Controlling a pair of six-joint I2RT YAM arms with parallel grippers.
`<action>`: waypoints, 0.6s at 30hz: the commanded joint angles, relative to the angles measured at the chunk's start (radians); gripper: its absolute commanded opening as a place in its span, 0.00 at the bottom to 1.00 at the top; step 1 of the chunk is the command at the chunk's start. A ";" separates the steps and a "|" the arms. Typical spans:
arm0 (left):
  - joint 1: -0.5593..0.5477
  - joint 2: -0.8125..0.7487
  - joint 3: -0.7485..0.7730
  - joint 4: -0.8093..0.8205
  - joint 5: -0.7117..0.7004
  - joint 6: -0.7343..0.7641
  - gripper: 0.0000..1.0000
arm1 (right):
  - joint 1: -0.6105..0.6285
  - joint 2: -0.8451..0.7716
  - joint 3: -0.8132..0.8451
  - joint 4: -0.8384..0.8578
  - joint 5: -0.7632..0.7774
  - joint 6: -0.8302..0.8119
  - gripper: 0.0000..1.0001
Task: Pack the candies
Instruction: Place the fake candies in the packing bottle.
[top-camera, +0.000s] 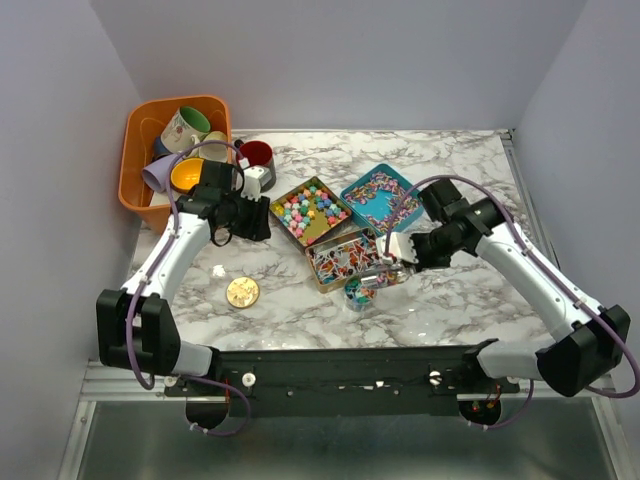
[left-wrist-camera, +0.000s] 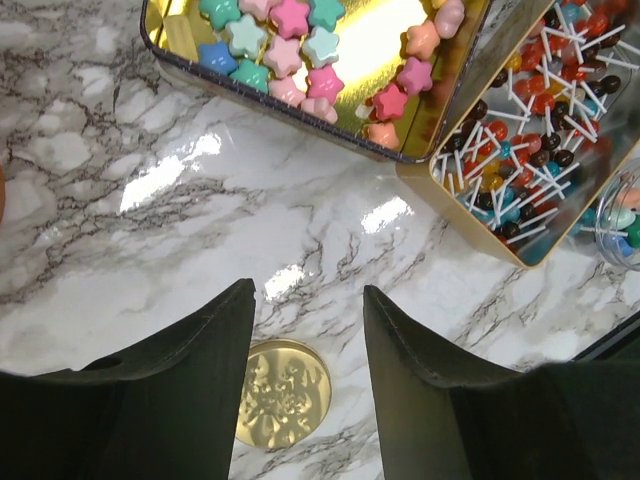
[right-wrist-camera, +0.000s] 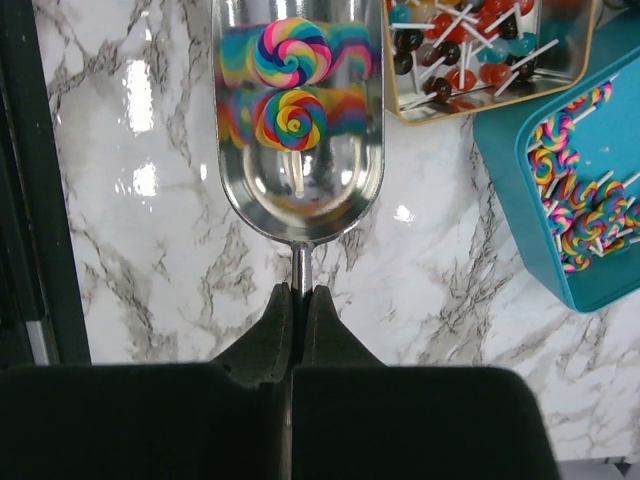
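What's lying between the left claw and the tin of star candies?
Only bare marble table separates the left claw from the star candy tin, as the left wrist view shows. The gold lid lies behind the claw's tips, outside that stretch.

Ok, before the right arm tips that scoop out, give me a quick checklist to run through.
1. Grip on the tool: the right gripper is shut on the handle of the scoop. Ok.
2. Load: at least one rainbow lollipop lies in the scoop bowl. Ok.
3. Target: the small clear jar stands by the tins. Whether the scoop mouth is over it: cannot tell.
4. Left gripper: open and empty, hanging above the gold lid, apart from the jar. Ok.
5. The gold lid lies flat on the table, off to the side of the jar. Ok.
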 joint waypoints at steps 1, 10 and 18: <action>0.016 -0.074 -0.073 0.042 -0.003 -0.022 0.58 | 0.100 -0.017 -0.004 -0.074 0.218 -0.010 0.01; 0.037 -0.141 -0.107 0.090 0.020 -0.054 0.60 | 0.268 0.064 0.096 -0.148 0.451 0.096 0.01; 0.039 -0.163 -0.126 0.110 0.066 -0.066 0.60 | 0.366 0.152 0.211 -0.217 0.560 0.212 0.01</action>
